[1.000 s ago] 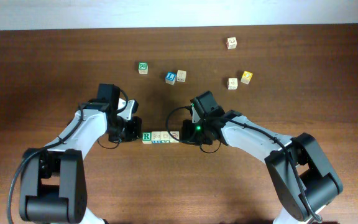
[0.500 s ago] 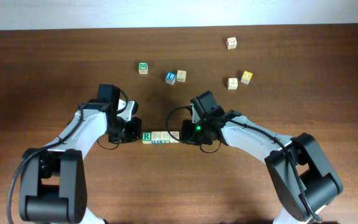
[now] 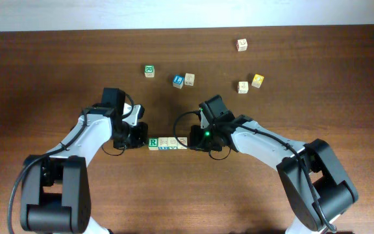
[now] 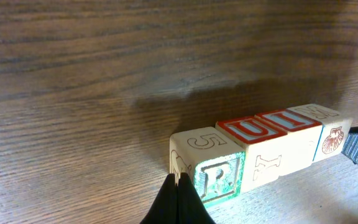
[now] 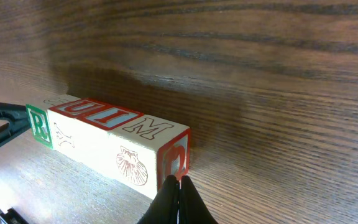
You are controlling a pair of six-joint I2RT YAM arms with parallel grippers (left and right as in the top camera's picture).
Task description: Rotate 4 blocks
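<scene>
The four blocks (image 3: 167,143) lay in one touching row near the table's (image 3: 317,117) middle, long axis running left to right. The left gripper (image 4: 178,198), clenched on nothing, met the R end. The right gripper (image 5: 179,198), likewise clenched, met the opposite end.

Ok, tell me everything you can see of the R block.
The R block is a small pale-wood cube with rounded edges. One face carries a green-framed R, seen from above; an adjoining face has an outlined 5. It sits flat on the table at the left end of a straight row of four, flush against the red-framed U block. The shut left gripper touches its free outer edge with its tip.
</scene>
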